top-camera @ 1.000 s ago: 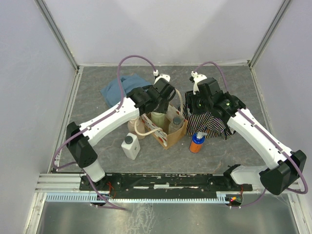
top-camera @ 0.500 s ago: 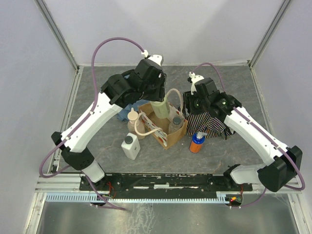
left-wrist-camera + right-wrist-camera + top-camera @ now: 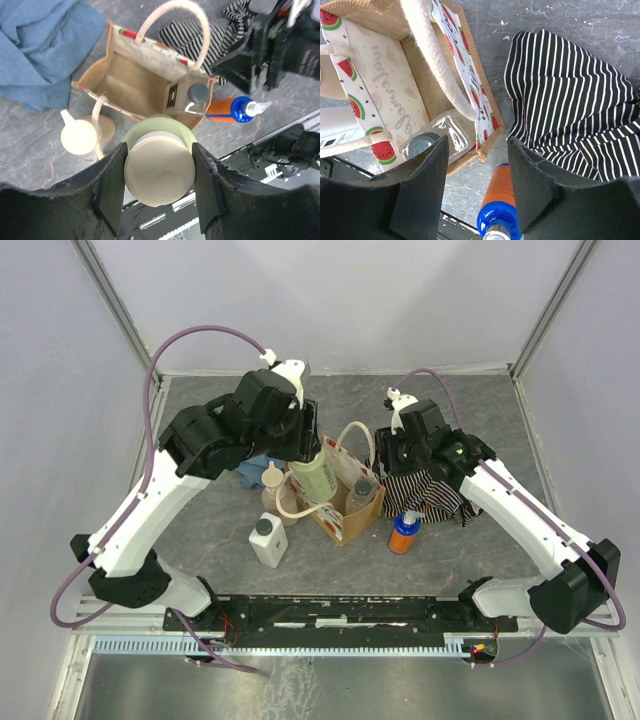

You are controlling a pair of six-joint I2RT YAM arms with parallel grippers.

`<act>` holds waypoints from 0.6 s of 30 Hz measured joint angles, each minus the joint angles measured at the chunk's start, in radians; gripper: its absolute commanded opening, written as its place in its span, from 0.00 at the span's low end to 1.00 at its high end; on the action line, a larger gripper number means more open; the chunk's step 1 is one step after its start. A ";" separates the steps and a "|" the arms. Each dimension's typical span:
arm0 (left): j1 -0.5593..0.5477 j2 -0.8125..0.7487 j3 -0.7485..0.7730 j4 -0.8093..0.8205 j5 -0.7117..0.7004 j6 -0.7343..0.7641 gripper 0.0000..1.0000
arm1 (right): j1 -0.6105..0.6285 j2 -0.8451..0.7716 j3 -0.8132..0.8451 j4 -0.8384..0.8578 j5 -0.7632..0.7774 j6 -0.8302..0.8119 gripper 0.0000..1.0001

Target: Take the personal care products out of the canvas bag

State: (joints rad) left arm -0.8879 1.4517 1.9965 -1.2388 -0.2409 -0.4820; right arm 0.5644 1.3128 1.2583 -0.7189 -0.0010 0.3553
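Observation:
My left gripper [image 3: 306, 448] is shut on the cream cap [image 3: 159, 167] of a pale green bottle [image 3: 317, 476], held above the near-left corner of the canvas bag [image 3: 341, 522]. In the left wrist view the bag [image 3: 135, 80] is open below, with a grey-capped clear bottle [image 3: 198, 95] in its corner. A beige bottle [image 3: 272, 490] stands left of the bag, a white squarish bottle [image 3: 267, 540] nearer. A blue-and-orange bottle [image 3: 404, 532] stands to the bag's right. My right gripper [image 3: 393, 458] is open and empty over the bag's right edge; the right wrist view shows the grey-capped bottle [image 3: 440, 137].
A blue cloth [image 3: 252, 445] lies behind the bag under my left arm. A black-and-white striped cloth [image 3: 435, 495] lies to the bag's right, under my right arm. The black rail [image 3: 340, 612] runs along the near edge.
My left arm has risen and swung left, lifting the pale green bottle up out of the bag. The right arm has barely moved.

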 measured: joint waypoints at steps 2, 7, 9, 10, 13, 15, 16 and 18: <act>0.000 -0.030 -0.069 0.014 0.011 -0.001 0.38 | 0.000 0.000 0.000 0.000 0.000 0.003 0.58; 0.000 -0.075 -0.279 0.059 0.026 -0.022 0.37 | 0.000 0.000 0.004 -0.001 0.000 0.007 0.59; 0.000 -0.089 -0.358 0.081 0.031 -0.034 0.35 | 0.000 0.000 0.005 -0.001 0.000 0.007 0.59; 0.000 -0.096 -0.394 0.092 0.032 -0.042 0.35 | 0.000 0.000 0.005 -0.001 0.000 0.007 0.59; 0.000 -0.128 -0.494 0.135 0.031 -0.060 0.32 | 0.000 0.000 0.005 -0.001 -0.007 0.014 0.58; 0.000 -0.152 -0.553 0.156 0.030 -0.074 0.32 | 0.000 0.000 0.005 0.000 -0.016 0.018 0.59; 0.000 -0.165 -0.585 0.171 0.028 -0.080 0.31 | 0.000 0.000 0.005 0.000 -0.019 0.023 0.58; -0.003 -0.184 -0.637 0.195 0.020 -0.092 0.31 | 0.000 0.000 0.005 0.003 -0.024 0.026 0.58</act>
State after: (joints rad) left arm -0.8909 1.2675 1.3598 -1.0439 -0.2211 -0.5735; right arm 0.5644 1.3128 1.2636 -0.7158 -0.0250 0.3809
